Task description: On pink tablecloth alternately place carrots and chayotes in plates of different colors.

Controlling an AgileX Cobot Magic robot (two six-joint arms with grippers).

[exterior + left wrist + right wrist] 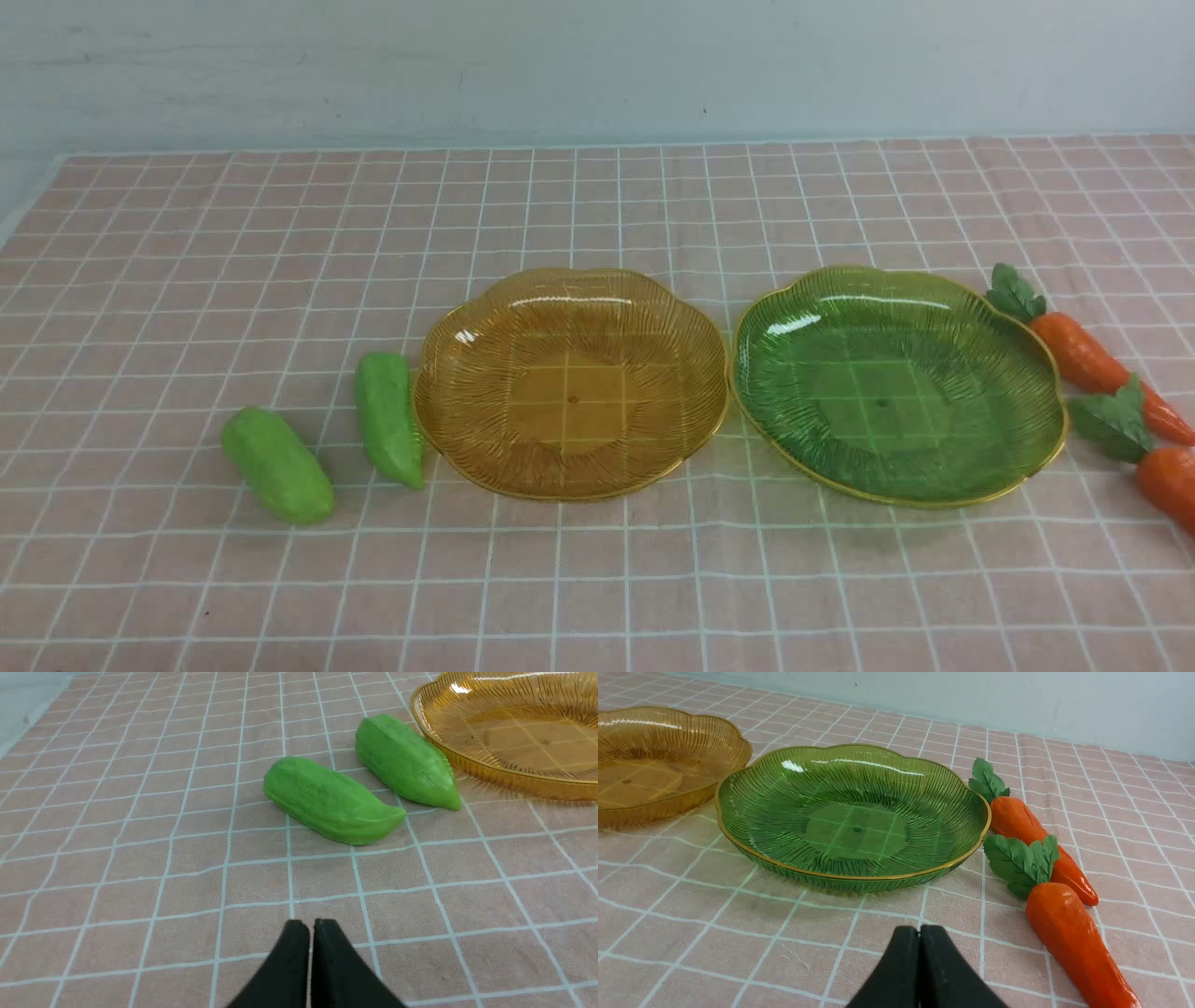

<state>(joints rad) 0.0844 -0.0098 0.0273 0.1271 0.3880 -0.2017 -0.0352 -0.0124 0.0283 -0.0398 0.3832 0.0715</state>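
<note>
On the pink tablecloth (597, 579) the amber-yellow plate (448, 336) and the green plate (1036, 373) stand side by side, both empty. Two chayotes lie left of the amber plate: one (276, 464) farther left, one (388, 417) against the plate's rim. Two carrots lie right of the green plate: a far one (1083, 353) and a near one (1167, 481), partly cut by the frame edge. Neither gripper shows in the front view. My left gripper (311, 926) is shut and empty, short of the chayotes (329, 799). My right gripper (919, 931) is shut and empty, short of the green plate (784, 856), with the carrots (1069, 933) beside it.
A pale wall (597, 65) rises behind the table's far edge. The cloth's left edge (28, 210) shows at the far left. The amber plate (467, 763) also shows in the left wrist view, and in the right wrist view (733, 746).
</note>
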